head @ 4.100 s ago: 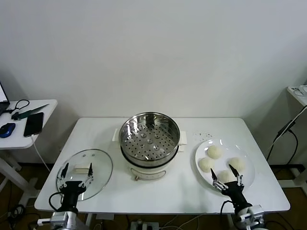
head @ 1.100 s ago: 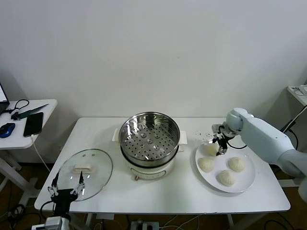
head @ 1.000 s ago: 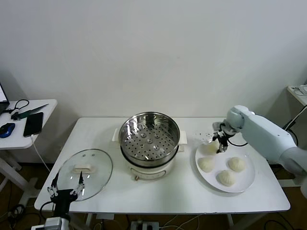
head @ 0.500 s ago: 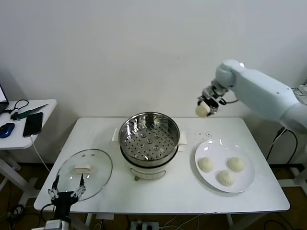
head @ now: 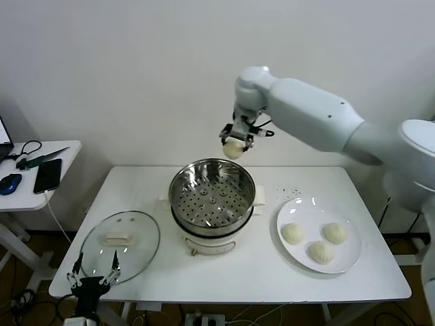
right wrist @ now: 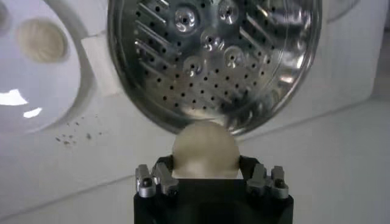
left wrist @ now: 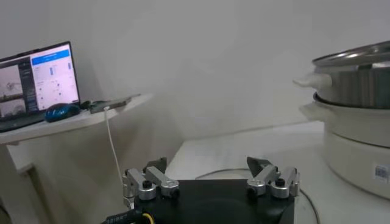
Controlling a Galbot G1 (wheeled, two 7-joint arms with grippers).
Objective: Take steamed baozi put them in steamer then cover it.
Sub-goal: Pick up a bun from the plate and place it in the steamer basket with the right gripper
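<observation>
My right gripper (head: pixel 234 145) is shut on a cream-white baozi (head: pixel 233 149) and holds it in the air above the far rim of the steamer (head: pixel 211 196). In the right wrist view the baozi (right wrist: pixel 203 150) sits between the jaws over the edge of the perforated tray (right wrist: pixel 213 55). Three more baozi (head: pixel 292 233) lie on the white plate (head: pixel 340 261) at the right. The glass cover (head: pixel 120 243) with its white handle lies flat on the table at the left. My left gripper (head: pixel 93 274) is open and empty, low at the table's front left edge.
A white side table (head: pixel 37 180) at the far left holds a phone, a mouse and cables. In the left wrist view a laptop (left wrist: pixel 36 80) stands on it. Dark crumbs (head: pixel 289 191) lie behind the plate.
My right gripper has taken one baozi off the plate, lifted it and carried it left, from above the plate to above the steamer's far rim. The left gripper has barely moved.
</observation>
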